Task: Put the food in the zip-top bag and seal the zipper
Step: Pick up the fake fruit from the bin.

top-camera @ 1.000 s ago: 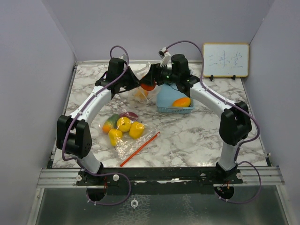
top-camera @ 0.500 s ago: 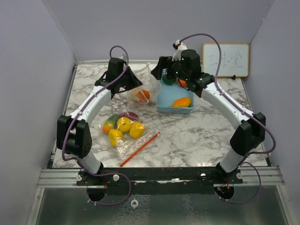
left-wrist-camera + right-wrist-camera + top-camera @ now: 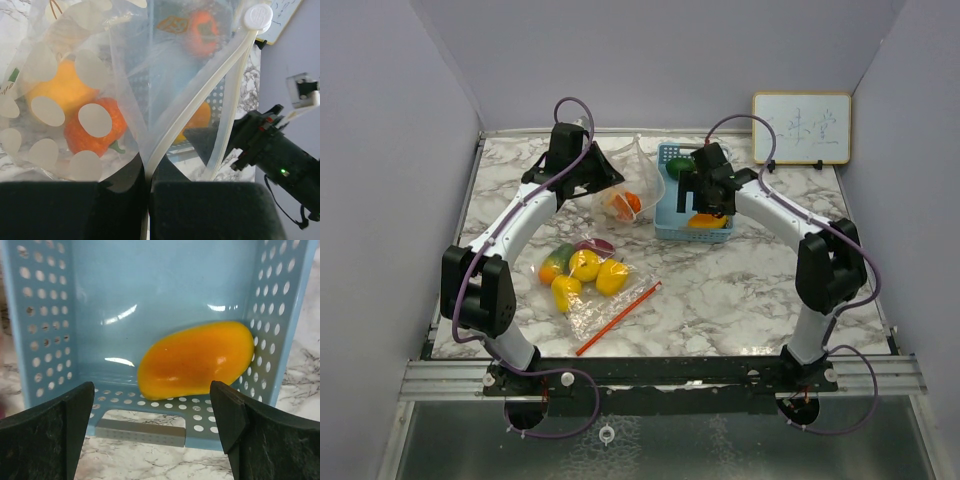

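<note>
Right pincer (image 3: 152, 415) came down, wide, over the basket (image 3: 150, 290). Its wrist view shows the orange fruit (image 3: 195, 360) in a corner. Left pincer (image 3: 148, 200) grips the bag (image 3: 125, 75).

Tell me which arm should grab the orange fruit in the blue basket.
Right. The right gripper, open, hangs over the basket facing the orange fruit; the left gripper is shut on the bag's rim.

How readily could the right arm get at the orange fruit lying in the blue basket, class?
Probably yes: the right gripper hangs above the basket, fingers spread wide either side of the orange fruit, which lies uncovered.
</note>
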{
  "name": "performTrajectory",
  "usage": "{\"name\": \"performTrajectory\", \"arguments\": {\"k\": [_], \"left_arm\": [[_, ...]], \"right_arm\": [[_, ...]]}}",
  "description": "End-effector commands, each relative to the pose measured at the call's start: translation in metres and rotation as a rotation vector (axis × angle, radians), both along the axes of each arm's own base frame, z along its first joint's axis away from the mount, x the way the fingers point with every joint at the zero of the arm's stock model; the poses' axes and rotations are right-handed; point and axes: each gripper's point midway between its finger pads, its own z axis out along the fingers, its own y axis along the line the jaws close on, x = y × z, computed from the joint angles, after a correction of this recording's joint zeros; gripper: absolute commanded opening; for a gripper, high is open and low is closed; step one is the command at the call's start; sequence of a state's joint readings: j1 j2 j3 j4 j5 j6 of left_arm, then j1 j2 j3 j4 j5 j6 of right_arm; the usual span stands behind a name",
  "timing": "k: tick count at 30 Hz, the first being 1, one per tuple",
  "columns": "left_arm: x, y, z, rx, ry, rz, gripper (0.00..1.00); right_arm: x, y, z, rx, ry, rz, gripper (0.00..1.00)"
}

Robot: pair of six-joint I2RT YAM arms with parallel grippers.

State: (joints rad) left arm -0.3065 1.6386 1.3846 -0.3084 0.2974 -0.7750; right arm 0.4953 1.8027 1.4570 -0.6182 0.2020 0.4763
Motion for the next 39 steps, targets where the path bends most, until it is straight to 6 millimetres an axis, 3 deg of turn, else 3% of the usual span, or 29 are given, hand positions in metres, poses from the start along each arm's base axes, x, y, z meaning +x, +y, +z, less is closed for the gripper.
{"name": "performTrajectory", "arguments": {"k": [1, 10, 19, 20, 26, 28, 31, 33, 36, 39], "left_arm": [[0.002, -0.003, 0.022, -0.033, -0.059, -0.033, 0.00], [-0.003, -0.007, 0.023, -0.036, -0.087, -0.088, 0.00], [-0.005, -0.006, 0.018, -0.037, -0.073, -0.089, 0.00], [-0.005, -0.006, 0.016, -0.036, -0.070, -0.088, 0.00], [-0.003, -0.006, 0.015, -0.036, -0.063, -0.089, 0.00], [-0.002, -0.007, 0.014, -0.036, -0.059, -0.091, 0.00], [-0.001, -0.007, 0.013, -0.032, -0.052, -0.092, 0.00], [-0.001, -0.006, 0.014, -0.025, -0.053, -0.091, 0.00], [0.000, -0.005, 0.018, -0.020, -0.059, -0.088, 0.00], [0.001, -0.004, 0.021, -0.009, -0.057, -0.088, 0.00]], "right_arm": [[-0.007, -0.014, -0.031, -0.036, 0.101, -0.126, 0.99], [-0.003, -0.027, -0.084, -0.093, 0.201, -0.235, 1.00], [0.051, -0.022, -0.089, -0.167, 0.110, -0.238, 0.97], [0.053, -0.022, -0.090, -0.174, 0.105, -0.234, 0.91], [0.046, -0.027, -0.072, -0.178, 0.071, -0.192, 0.16], [0.045, -0.028, -0.050, -0.164, 0.028, -0.172, 0.08], [0.048, -0.015, 0.003, -0.069, -0.094, -0.083, 0.05], [0.048, 0.004, 0.065, 0.065, -0.245, 0.012, 0.05], [0.042, 0.037, 0.138, 0.267, -0.454, 0.183, 0.05], [0.028, 0.078, 0.191, 0.460, -0.538, 0.381, 0.05]]}}
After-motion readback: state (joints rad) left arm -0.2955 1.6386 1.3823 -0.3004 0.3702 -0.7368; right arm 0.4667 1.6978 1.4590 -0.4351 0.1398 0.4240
